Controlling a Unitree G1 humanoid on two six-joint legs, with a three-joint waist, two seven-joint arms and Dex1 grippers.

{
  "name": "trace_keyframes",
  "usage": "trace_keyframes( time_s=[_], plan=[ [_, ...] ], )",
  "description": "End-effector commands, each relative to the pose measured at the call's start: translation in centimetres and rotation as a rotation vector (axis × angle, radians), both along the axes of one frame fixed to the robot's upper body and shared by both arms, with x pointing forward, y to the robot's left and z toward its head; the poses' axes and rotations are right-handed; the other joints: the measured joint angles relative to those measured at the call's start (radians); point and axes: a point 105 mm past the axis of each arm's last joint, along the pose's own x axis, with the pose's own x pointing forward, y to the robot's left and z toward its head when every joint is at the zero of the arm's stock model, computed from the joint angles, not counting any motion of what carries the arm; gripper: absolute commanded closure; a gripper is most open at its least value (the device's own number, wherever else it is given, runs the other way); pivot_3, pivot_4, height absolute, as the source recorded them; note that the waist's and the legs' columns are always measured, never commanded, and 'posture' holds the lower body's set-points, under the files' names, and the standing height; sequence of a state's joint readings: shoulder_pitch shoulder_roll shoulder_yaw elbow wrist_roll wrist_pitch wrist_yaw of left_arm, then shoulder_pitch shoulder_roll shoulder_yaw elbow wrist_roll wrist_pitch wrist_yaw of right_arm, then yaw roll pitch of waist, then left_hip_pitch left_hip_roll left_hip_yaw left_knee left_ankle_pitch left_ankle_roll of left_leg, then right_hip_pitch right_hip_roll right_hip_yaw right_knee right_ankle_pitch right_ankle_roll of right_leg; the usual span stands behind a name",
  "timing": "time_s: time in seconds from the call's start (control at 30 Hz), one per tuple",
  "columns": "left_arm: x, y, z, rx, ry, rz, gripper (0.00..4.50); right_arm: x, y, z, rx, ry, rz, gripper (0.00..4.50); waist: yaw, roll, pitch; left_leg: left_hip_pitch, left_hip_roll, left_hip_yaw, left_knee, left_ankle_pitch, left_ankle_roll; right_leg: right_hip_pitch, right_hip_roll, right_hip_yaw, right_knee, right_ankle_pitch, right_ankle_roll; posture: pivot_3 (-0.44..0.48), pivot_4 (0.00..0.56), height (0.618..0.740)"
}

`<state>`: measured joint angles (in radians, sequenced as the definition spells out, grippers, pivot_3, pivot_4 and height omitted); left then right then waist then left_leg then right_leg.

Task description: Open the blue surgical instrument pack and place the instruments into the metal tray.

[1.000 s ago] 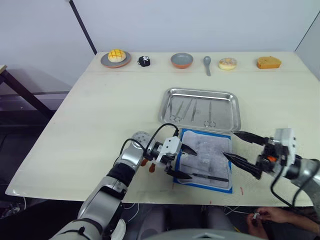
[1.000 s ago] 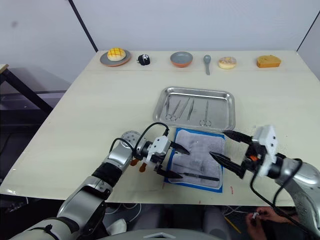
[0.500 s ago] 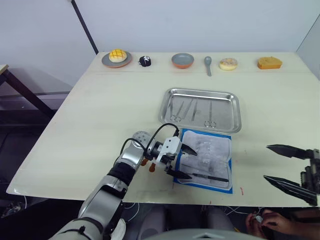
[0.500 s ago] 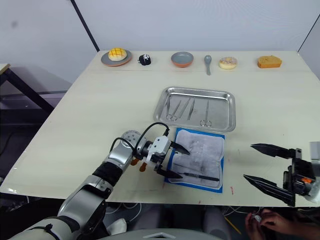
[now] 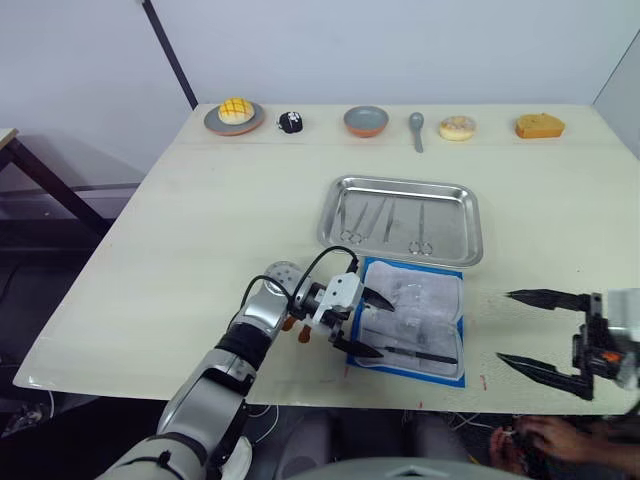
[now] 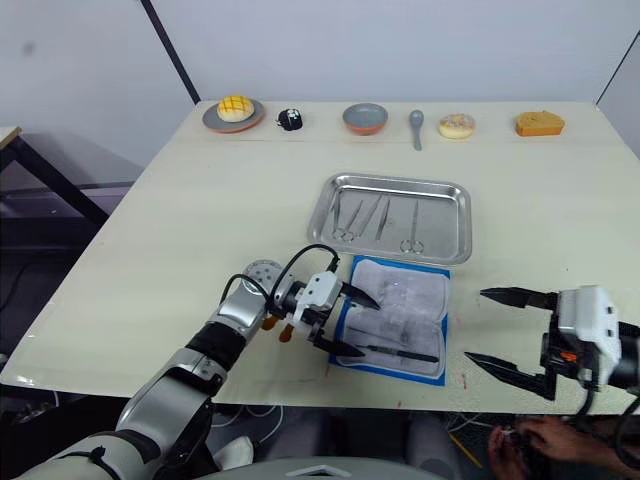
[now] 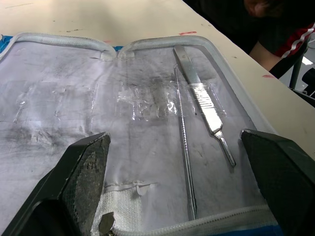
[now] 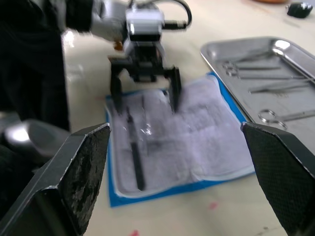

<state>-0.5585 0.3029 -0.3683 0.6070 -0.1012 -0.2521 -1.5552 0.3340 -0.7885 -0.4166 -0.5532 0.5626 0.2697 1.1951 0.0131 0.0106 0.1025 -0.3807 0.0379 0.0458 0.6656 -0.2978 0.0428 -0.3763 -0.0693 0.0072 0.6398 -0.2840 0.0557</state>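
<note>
Left eye view: the left gripper [image 5: 366, 322] reaches flat over the open pack [image 5: 412, 320], fingers spread, grasping nothing. The right gripper [image 5: 540, 332] hovers at the pack's 3 o'clock, also released; the tray [image 5: 401, 219] lies at 12.

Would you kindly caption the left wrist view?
Open left gripper over the unfolded blue surgical instrument pack, two instruments remaining inside.

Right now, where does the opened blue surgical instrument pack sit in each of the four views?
Left eye view: blue surgical instrument pack, lying open just in front of the metal tray.
Right eye view: same spot, the left gripper at its edge.
Left wrist view: pale lining, two instruments left inside.
Right wrist view: pack beside the tray.
Shared landmark: the scalpel in the pack.
</note>
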Motion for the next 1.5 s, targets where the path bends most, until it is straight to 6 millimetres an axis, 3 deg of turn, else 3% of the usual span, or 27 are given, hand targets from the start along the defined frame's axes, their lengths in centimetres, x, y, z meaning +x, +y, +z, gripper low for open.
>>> trace_keyframes(
  time_s=[0.03, 0.33, 0.53, 0.9, 1.03, 1.17, 1.5],
  plan=[
    [-2.4, 2.2, -5.1, 0.168, 0.195, 0.024, 0.00, 0.7, 2.2, -1.7, -0.057, -0.004, 0.025, 0.05, 0.000, 0.000, 0.000, 0.000, 0.000, 0.000, 0.000, 0.000, 0.000, 0.000, 0.000, 0.000, 0.000, 0.000, 0.000, 0.000, 0.150, 0.732],
    [-2.2, 2.3, -5.0, 0.170, 0.190, 0.028, 0.00, 3.4, 5.6, -4.8, -0.063, 0.018, -0.003, 0.05, 0.001, -0.002, 0.002, -0.001, 0.000, 0.000, 0.000, 0.000, 0.000, 0.000, -0.001, 0.000, 0.000, 0.000, -0.001, 0.000, 0.150, 0.732],
    [-2.1, 2.3, -4.9, 0.169, 0.186, 0.027, 0.00, 4.1, 5.9, -7.2, -0.131, 0.025, -0.006, 0.05, 0.001, -0.003, 0.002, 0.000, 0.000, -0.001, 0.000, 0.000, 0.000, 0.000, -0.003, -0.001, 0.000, 0.001, -0.001, 0.000, 0.150, 0.732],
    [-2.2, 2.2, -4.8, 0.170, 0.184, 0.025, 0.00, 4.2, 5.5, -8.9, -0.180, 0.053, 0.005, 0.05, 0.001, -0.003, 0.002, 0.000, 0.000, -0.001, 0.000, 0.000, 0.000, 0.000, -0.001, -0.001, 0.000, 0.001, -0.001, 0.000, 0.150, 0.732],
    [-2.2, 2.1, -4.8, 0.168, 0.184, 0.024, 0.00, 4.1, 5.7, -9.5, -0.178, 0.078, 0.014, 0.99, 0.001, -0.003, 0.002, 0.000, 0.000, -0.001, 0.000, 0.000, 0.000, 0.000, -0.001, -0.001, 0.000, 0.001, -0.002, 0.000, 0.150, 0.732],
    [-2.2, 2.1, -4.8, 0.168, 0.184, 0.023, 0.00, 4.0, 5.8, -10.1, -0.200, 0.074, 0.039, 2.92, 0.000, -0.003, 0.002, 0.000, 0.000, -0.001, 0.000, 0.000, 0.000, 0.000, -0.002, -0.001, 0.000, 0.001, -0.002, 0.000, 0.150, 0.732],
    [-2.1, 2.1, -4.8, 0.168, 0.185, 0.026, 0.00, 3.6, 5.9, -11.0, -0.207, 0.107, 0.068, 2.92, 0.000, -0.004, 0.002, 0.000, 0.001, -0.001, 0.000, 0.000, 0.000, 0.000, -0.002, 0.000, 0.000, 0.001, -0.002, 0.000, 0.150, 0.732]
  ],
)
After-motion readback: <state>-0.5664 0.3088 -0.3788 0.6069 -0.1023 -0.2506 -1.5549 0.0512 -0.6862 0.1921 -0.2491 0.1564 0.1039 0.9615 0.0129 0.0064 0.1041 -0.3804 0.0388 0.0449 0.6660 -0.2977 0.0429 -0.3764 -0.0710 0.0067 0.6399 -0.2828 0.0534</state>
